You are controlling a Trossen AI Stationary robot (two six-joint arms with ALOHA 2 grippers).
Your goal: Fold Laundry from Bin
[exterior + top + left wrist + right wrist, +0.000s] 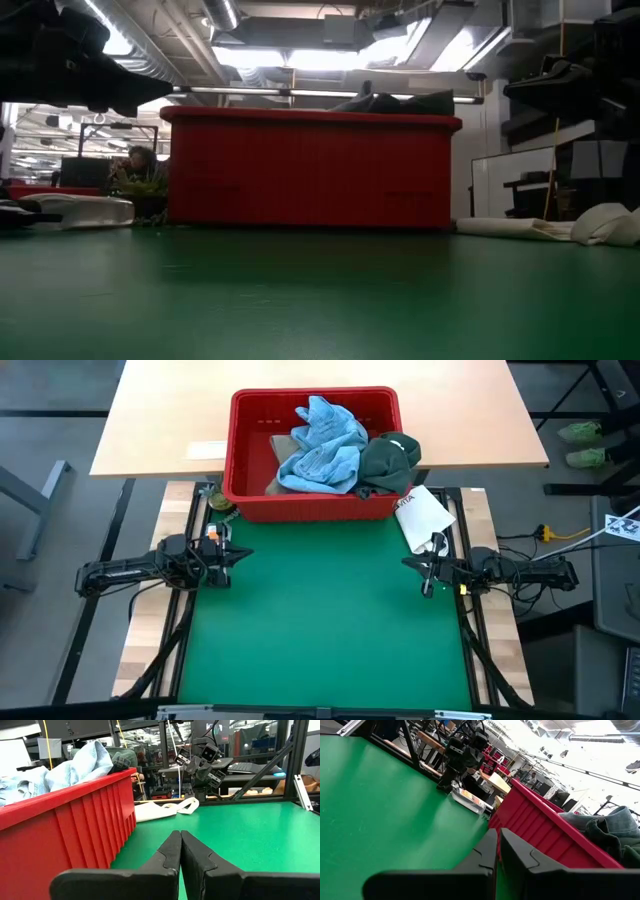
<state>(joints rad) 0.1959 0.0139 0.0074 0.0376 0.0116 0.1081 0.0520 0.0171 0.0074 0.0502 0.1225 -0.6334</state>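
Laundry (330,445) heaped in red bin (310,507)

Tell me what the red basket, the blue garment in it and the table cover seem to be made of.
The red basket looks like moulded plastic, slightly glossy, with ribbed walls. The blue garment looks like soft woven cloth, matte and crumpled into folds; possibly cotton, though I cannot tell. The green table cover looks like a smooth matte mat, perhaps rubber or vinyl, with a faint sheen.

red bin (240,450) of laundry (322,445) at green mat's (320,620) far edge; white tote bag beside it
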